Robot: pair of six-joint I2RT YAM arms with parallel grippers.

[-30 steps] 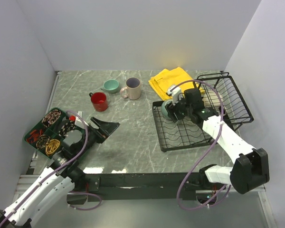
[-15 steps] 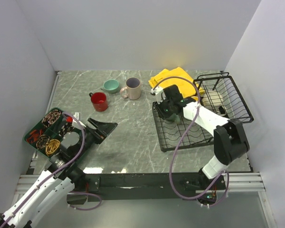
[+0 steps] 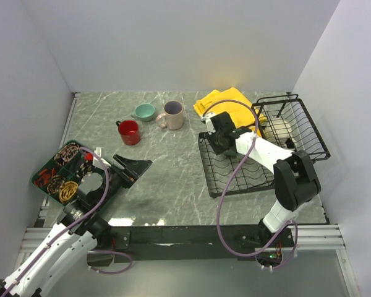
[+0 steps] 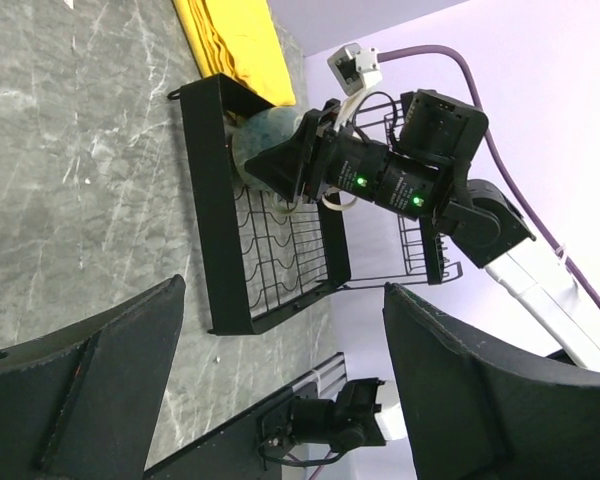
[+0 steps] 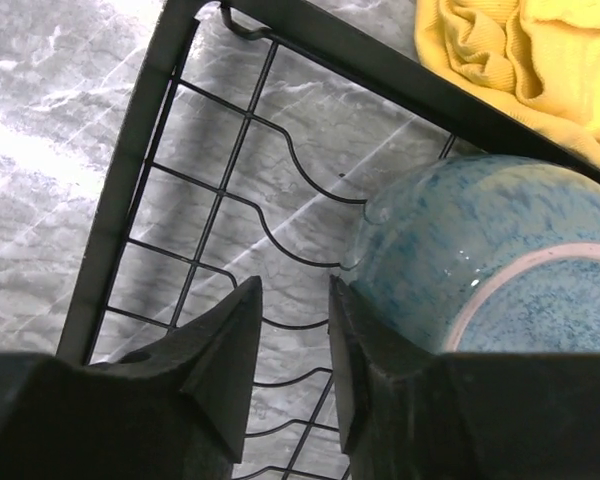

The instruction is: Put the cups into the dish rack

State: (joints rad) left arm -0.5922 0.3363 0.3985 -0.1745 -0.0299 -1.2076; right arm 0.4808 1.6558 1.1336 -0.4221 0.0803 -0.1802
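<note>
The grey-teal mug (image 5: 480, 260) lies in the far-left corner of the rack (image 5: 125, 180), just beside the right tool (image 5: 295, 300), whose jaws are narrowed to a slit on nothing. Pulling away carelessly could catch it and roll it off the tines. The left tool (image 3: 133, 166) gapes empty over the counter (image 3: 173, 179). A second ago the right jaws stood wider and that arm reached in from further right

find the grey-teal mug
Right wrist view, right side: the grey-teal mug sits in a corner of the dish rack, by the yellow cloth, beside the right gripper.
</note>
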